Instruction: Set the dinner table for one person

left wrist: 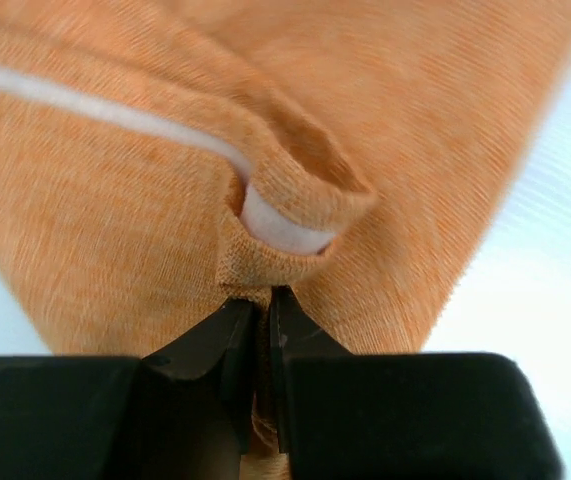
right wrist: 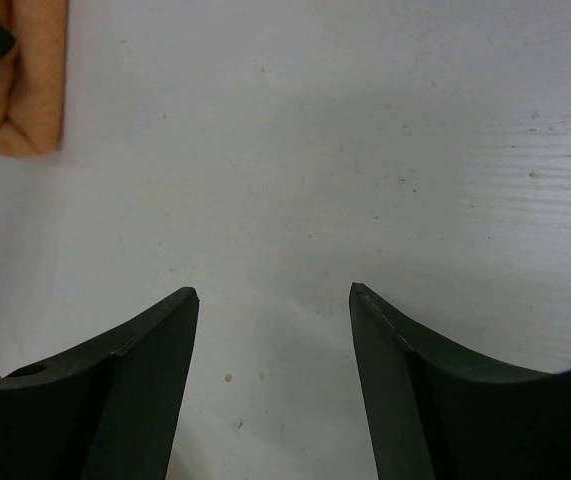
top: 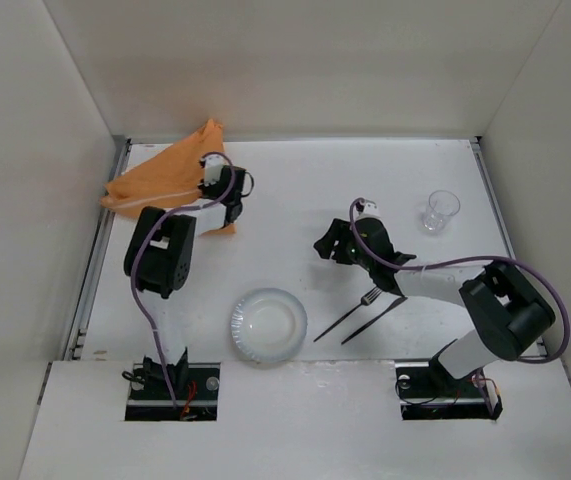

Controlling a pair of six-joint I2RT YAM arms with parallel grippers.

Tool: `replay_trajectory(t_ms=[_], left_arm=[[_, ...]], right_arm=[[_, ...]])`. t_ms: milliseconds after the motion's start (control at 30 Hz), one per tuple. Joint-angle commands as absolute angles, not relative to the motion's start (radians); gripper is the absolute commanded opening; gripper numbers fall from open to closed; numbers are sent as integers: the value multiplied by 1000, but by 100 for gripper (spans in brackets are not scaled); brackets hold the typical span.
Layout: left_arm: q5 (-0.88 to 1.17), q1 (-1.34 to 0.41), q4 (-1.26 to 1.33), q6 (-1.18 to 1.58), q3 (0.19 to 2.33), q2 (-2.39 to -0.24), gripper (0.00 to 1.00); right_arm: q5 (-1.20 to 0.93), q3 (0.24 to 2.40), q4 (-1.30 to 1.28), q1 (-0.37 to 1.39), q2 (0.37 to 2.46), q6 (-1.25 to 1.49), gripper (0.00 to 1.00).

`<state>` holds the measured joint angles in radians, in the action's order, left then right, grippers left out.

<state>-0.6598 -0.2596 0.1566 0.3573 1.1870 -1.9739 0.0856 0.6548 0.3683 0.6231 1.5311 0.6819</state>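
Observation:
The orange cloth mat [top: 165,178] lies crumpled at the far left of the white dinner table [top: 305,185]. My left gripper [top: 231,208] is shut on a folded edge of the mat [left wrist: 295,130], with cloth pinched between its fingertips [left wrist: 237,330]. My right gripper [top: 326,246] is open and empty, low over bare tabletop [right wrist: 365,150] near the middle. The mat's corner [right wrist: 25,90] shows at the top left of the right wrist view. A clear plate [top: 268,325], a dark fork [top: 350,312] and knife [top: 375,320], and a clear glass [top: 442,210] stand on the table.
White panels [top: 35,200] wall the table on the left, back and right. The plate sits at the near edge between the two arm bases. The fork and knife lie just right of it, under the right arm. The glass stands at the far right.

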Motion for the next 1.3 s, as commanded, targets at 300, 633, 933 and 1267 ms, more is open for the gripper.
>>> replay_trajectory(t_ms=[300,633,933,1267], left_arm=[[-452,-608,256,200,1358,-1971,3],[-782,-642,453,420,631,-1263,5],[-925,-717,134,753,272,-793,13],[-950,-667,-61,923,235,-548,33]], right_arm=[[107,615,431,564,1417,713,68],[146,661,423,600,1453,703,68],[149,920,241,734,1603,601,40],[149,1443,-21,942,1940,433,65]])
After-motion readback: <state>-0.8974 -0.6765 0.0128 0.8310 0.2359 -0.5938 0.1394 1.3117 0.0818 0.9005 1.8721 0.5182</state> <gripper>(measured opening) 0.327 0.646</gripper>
